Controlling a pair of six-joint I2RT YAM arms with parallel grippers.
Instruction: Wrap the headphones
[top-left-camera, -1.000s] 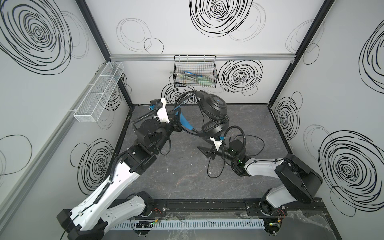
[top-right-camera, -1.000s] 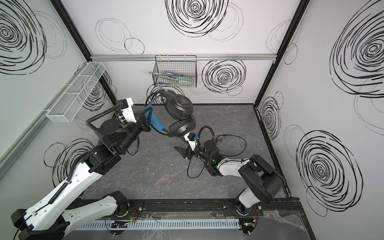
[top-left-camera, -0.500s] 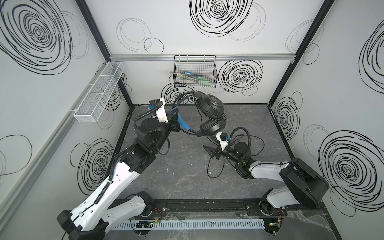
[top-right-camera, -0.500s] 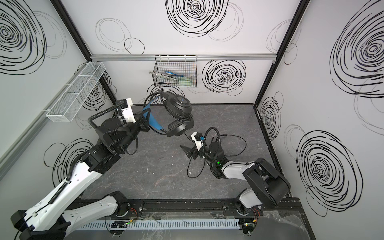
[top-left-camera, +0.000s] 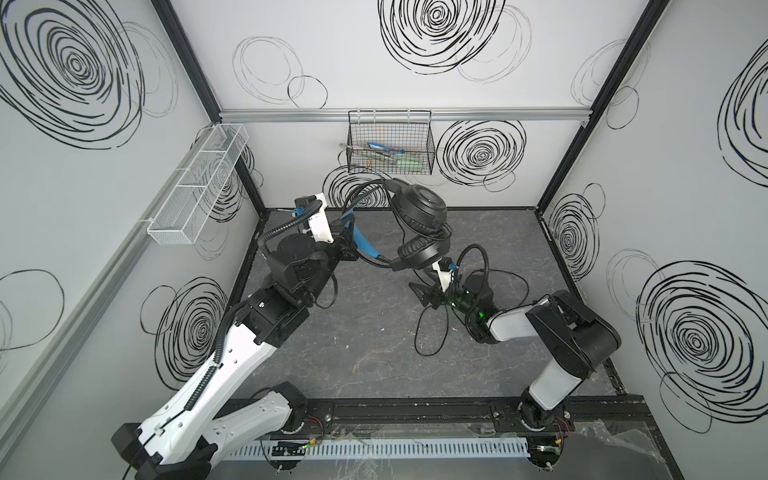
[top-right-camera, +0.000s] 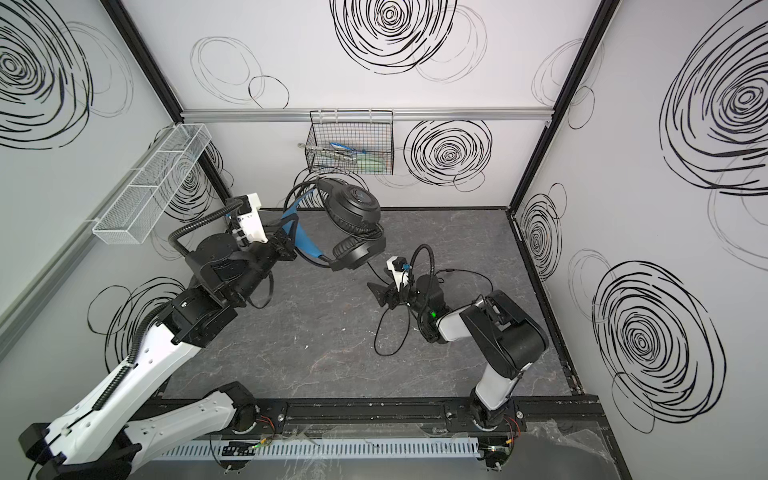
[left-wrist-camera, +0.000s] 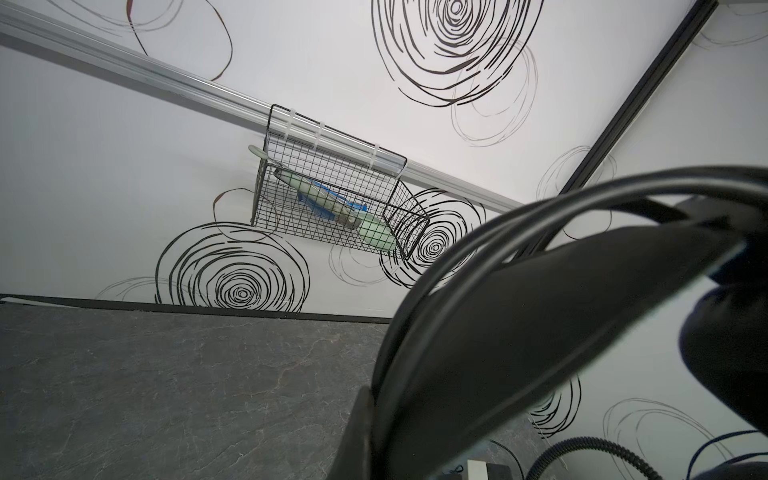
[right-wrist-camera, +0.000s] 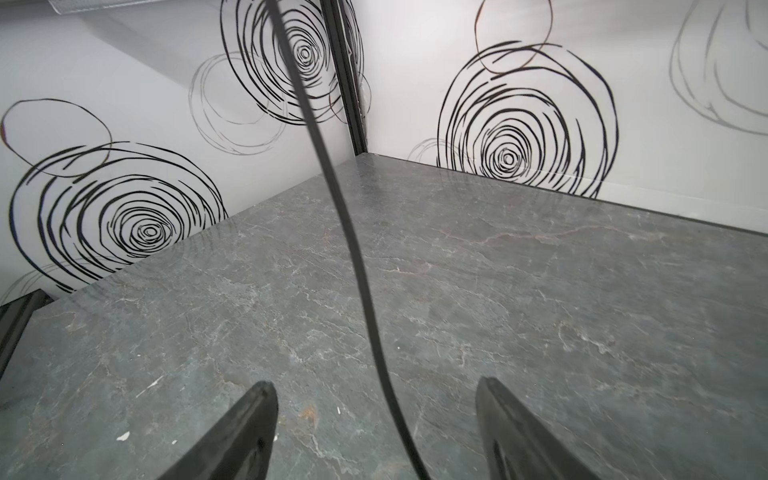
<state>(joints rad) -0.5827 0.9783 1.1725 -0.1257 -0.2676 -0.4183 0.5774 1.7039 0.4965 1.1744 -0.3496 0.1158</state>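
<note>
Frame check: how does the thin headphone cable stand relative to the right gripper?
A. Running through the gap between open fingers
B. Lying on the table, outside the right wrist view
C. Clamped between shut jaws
A: in the right wrist view the right gripper stands open and the cable runs through the gap without being pinched.

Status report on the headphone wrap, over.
Left gripper shut on headphones, held aloft. Right gripper open, cable passing between jaws unclamped. Slack looped on table.
</note>
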